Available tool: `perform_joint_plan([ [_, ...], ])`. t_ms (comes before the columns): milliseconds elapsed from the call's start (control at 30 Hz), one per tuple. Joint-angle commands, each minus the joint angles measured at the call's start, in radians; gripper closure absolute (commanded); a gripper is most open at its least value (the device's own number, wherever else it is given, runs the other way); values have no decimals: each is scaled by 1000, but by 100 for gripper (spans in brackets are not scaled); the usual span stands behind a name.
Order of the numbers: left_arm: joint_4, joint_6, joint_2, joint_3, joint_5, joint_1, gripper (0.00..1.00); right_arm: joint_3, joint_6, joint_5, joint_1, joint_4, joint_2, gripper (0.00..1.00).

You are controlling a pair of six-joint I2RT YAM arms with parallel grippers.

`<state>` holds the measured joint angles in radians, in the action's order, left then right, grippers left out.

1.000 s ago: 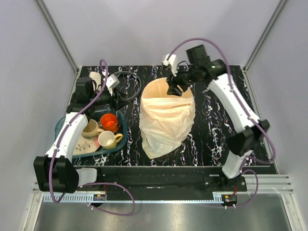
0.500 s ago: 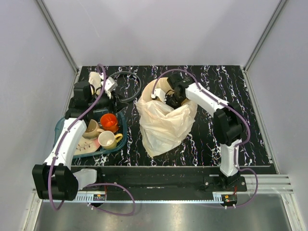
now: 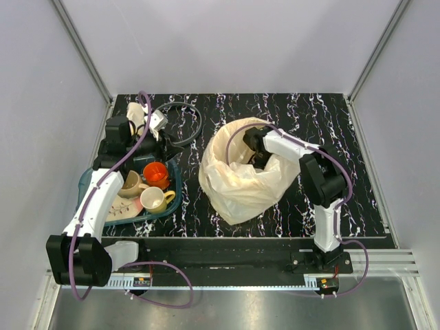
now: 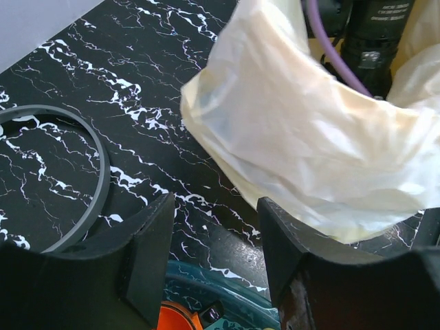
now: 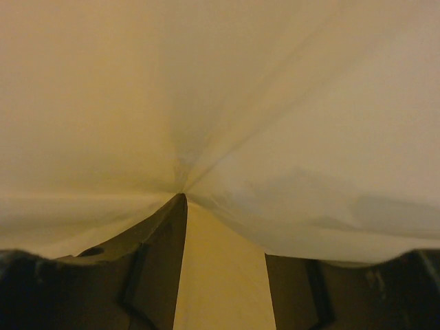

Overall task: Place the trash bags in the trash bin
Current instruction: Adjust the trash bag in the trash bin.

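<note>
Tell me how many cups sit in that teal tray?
3: an orange cup at the far side, a tan mug left of it, a pale yellow mug nearest the arms. The left arm overlaps the tray; more may hide.

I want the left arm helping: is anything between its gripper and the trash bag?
Nothing visible does. Only tabletop lies between the left gripper and the trash bag; the grey ring sits off to one side.

Looks past left gripper (image 4: 214,234), jaws apart and empty, onto black marbled table (image 4: 137,75): shows pale trash bag (image 4: 309,144) billowing upper right, grey ring (image 4: 100,172) left, teal tray (image 4: 240,306) edge below.
</note>
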<state>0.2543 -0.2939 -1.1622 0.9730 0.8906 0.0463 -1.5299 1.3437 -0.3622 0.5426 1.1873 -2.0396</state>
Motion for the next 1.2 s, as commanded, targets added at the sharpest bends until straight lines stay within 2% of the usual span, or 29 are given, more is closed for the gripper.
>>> perform_joint_plan([
  [0,5,9,22,4,14,-6,45,-2,264,103,8,54,119,44],
  [200,5,19,21,-7,31,-6,45,-176,368,26,7,78,156,43],
  [400,0,25,18,7,41,-6,45,-156,448,-9,8,94,242,42],
  [533,-4,35,7,23,53,-6,46,-113,404,-9,8,68,317,43],
  [633,-10,39,-2,23,59,-6,46,-84,286,5,8,-41,366,40],
  [667,-13,44,-1,23,59,-6,46,-85,232,14,8,-125,374,39],
  [700,-18,48,-5,21,62,-5,46,-98,131,17,7,-156,374,39],
  [867,-78,104,-1,21,67,-5,46,-251,-141,6,2,-224,311,41],
  [1033,-47,82,16,36,67,-2,47,-263,-345,42,2,-314,332,41],
  [1133,2,50,32,41,64,-3,47,-383,-442,-43,-19,-182,351,39],
  [1167,8,44,41,36,64,-3,46,-435,-455,-56,-20,-79,358,36],
])
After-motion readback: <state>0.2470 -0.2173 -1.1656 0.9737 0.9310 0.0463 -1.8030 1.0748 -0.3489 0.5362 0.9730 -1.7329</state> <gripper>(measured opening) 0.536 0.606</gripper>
